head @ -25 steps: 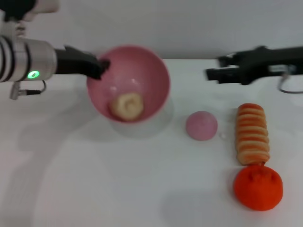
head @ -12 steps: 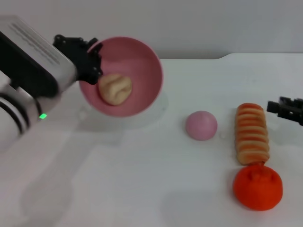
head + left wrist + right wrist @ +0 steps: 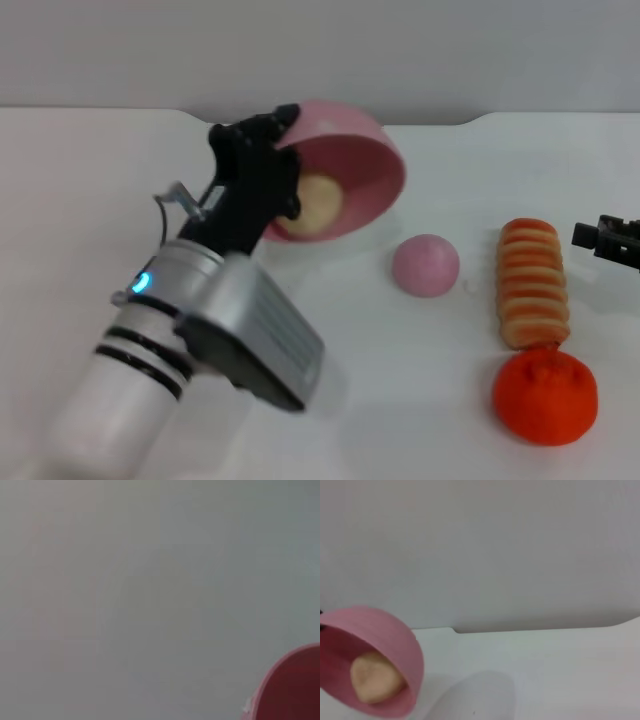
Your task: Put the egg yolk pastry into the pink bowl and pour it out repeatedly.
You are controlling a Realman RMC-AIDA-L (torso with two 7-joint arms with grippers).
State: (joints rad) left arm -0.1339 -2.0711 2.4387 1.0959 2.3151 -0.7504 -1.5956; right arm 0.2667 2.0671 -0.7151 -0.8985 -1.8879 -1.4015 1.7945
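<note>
1. Head view shows your left gripper [image 3: 262,150] clamped on the near-left rim of the large round pink plastic bowl [image 3: 365,165]. The bowl is lifted off the white table [image 3: 420,400] and tipped steeply, its mouth turned down and toward the robot.

2. Inside the tipped bowl sits the small pale beige, lumpy egg yolk pastry [image 3: 318,202]. It rests against the lower inner wall near the rim and has not dropped out. The right wrist view confirms this: the pastry [image 3: 374,677] lies low in the pink bowl [image 3: 395,650], just inside the edge.

3. Handling, as a judgement: the pastry looks light, soft and matte, so it may drag on the wall before rolling free. The bowl's inside looks smooth and glossy, which should help it slide. The bowl itself seems thin, stiff and light; the rim is the natural place to hold it, pinched firmly so it does not swivel.

4. Your left arm reaches forward from the lower left, forearm angled up toward the bowl, wrist rolled over to tilt it. The left wrist view shows only blank grey wall and a sliver of pink bowl [image 3: 295,690].

5. Your right gripper [image 3: 608,240] is parked at the far right edge; you cannot tell how its fingers stand.

6. Also on the table, to the right: a smooth pink dome [image 3: 426,265], a ridged orange-and-cream roll [image 3: 533,282] and an orange ball [image 3: 545,395], all well apart from the bowl.
</note>
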